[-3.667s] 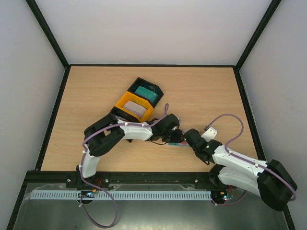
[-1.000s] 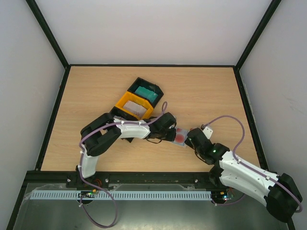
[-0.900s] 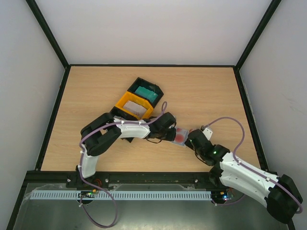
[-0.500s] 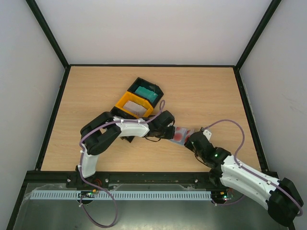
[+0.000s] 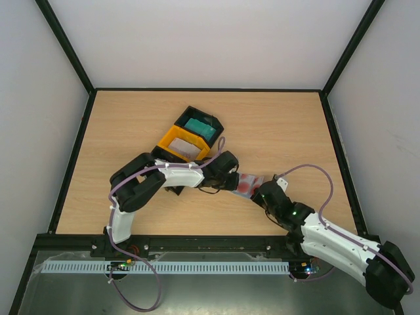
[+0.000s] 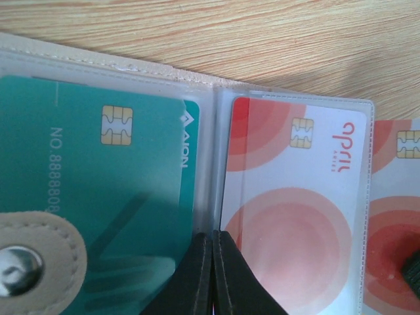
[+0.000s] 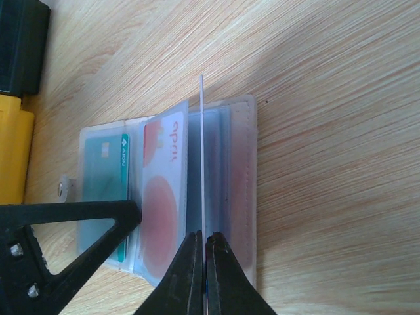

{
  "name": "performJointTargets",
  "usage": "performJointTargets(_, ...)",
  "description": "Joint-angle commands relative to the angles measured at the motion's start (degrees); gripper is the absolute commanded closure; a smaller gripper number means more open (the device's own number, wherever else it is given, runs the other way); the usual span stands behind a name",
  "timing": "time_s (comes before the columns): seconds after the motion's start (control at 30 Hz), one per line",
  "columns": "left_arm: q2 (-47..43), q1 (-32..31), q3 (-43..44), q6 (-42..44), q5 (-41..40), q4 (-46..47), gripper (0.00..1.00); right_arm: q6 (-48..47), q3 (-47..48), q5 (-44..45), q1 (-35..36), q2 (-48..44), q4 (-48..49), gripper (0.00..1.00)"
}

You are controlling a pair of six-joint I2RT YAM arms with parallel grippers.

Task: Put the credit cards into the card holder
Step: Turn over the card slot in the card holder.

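The card holder point(image 5: 249, 184) lies open on the table between my two grippers. In the left wrist view its clear sleeves hold a teal card point(image 6: 85, 184) and a red-and-white card point(image 6: 295, 216); its snap tab point(image 6: 26, 266) shows at lower left. My left gripper point(image 6: 212, 239) is shut, its tips pressing on the holder's fold. My right gripper point(image 7: 204, 239) is shut on a credit card point(image 7: 202, 157), seen edge-on, standing upright among the holder's point(image 7: 244, 164) right-hand sleeves. The left gripper's finger point(image 7: 72, 220) rests on the holder's left half.
A yellow tray point(image 5: 176, 139) with pale cards and a black tray point(image 5: 214, 134) with teal cards stand just behind the left arm. The yellow tray's edge point(image 7: 13, 151) lies close to the holder's left side. Bare wood lies to the right.
Both grippers have shifted slightly to the left over the holder. The right arm's elbow has swung lower. The holder stays open under them.
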Motion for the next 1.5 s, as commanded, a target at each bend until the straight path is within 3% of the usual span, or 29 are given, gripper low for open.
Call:
performJointTargets(0.0,2.66,0.81,-2.02,-0.23,-0.56,-2.95,0.98,0.32,-1.26,-0.26,0.29,1.02,4.69,0.98)
performJointTargets(0.23,-1.23,0.9,-1.51,0.19,0.29,-2.66,0.95,-0.09,-1.6,-0.64,0.33,2.95,11.43,0.98)
performJointTargets(0.63,-9.84,4.12,-0.31,1.17,-0.66,-7.4,0.78,-1.4,0.82,-4.65,0.31,12.66,24.91,0.98)
performJointTargets(0.9,-18.95,6.23,-3.54,1.6,-7.86,-9.95,0.68,-3.43,3.31,-9.38,0.33,20.79,32.01,0.98)
performJointTargets(1.1,-24.77,8.17,-6.31,2.45,-10.68,-12.14,0.59,-3.84,6.25,-10.69,0.33,23.41,32.75,0.98)
performJointTargets(1.47,-29.5,10.72,-10.56,2.32,-10.44,-12.39,0.55,-3.17,7.53,-14.61,0.32,28.14,35.81,0.98)
